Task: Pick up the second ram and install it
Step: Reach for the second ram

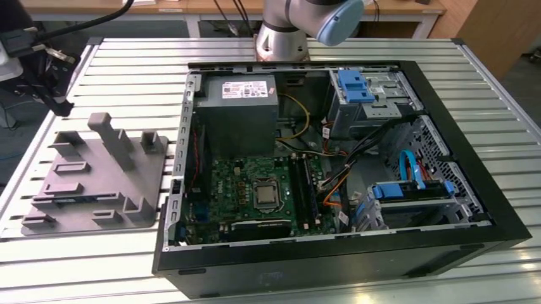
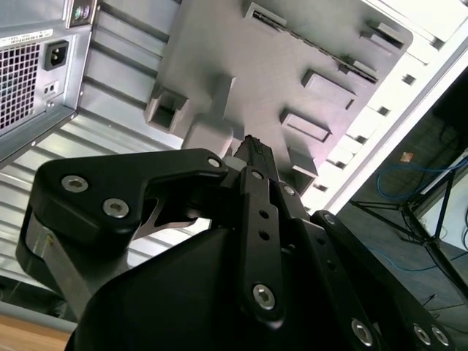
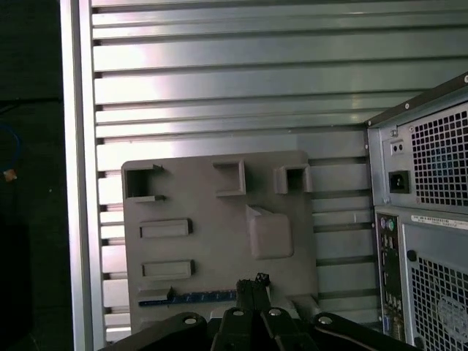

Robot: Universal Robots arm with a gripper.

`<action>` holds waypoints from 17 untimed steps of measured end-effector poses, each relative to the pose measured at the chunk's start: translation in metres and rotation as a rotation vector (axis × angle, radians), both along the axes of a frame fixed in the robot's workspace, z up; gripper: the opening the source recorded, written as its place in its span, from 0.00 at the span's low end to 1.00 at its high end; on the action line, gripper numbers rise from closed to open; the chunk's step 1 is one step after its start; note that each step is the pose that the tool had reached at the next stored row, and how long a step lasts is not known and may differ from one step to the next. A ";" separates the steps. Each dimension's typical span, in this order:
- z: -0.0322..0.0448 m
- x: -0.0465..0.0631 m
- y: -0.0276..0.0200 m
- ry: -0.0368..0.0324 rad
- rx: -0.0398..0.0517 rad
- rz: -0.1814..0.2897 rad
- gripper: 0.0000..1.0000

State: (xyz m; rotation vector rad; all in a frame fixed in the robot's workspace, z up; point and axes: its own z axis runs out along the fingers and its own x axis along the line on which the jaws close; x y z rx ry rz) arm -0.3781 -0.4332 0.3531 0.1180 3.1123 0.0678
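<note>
The second ram is a thin dark-blue strip standing on edge in a long slot of the gray moulded tray. In the exterior view the ram shows as a bluish line near the front of the tray, to the left of the open computer case. My gripper hangs well above the tray, high over the ram's slot. Its fingers are pressed together with nothing between them. The motherboard's memory slots lie beside the processor socket.
The tray has one tall post and several small pockets. The case's power supply and drive cages stand around the motherboard. The slatted metal table ends at an edge to the left of the tray. The arm's base stands behind the case.
</note>
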 end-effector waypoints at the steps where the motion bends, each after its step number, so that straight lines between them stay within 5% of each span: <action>1: -0.0011 -0.001 -0.0001 0.0001 0.0000 0.000 0.10; 17: -0.0163 -0.016 -0.0021 0.0002 -0.0001 0.000 0.10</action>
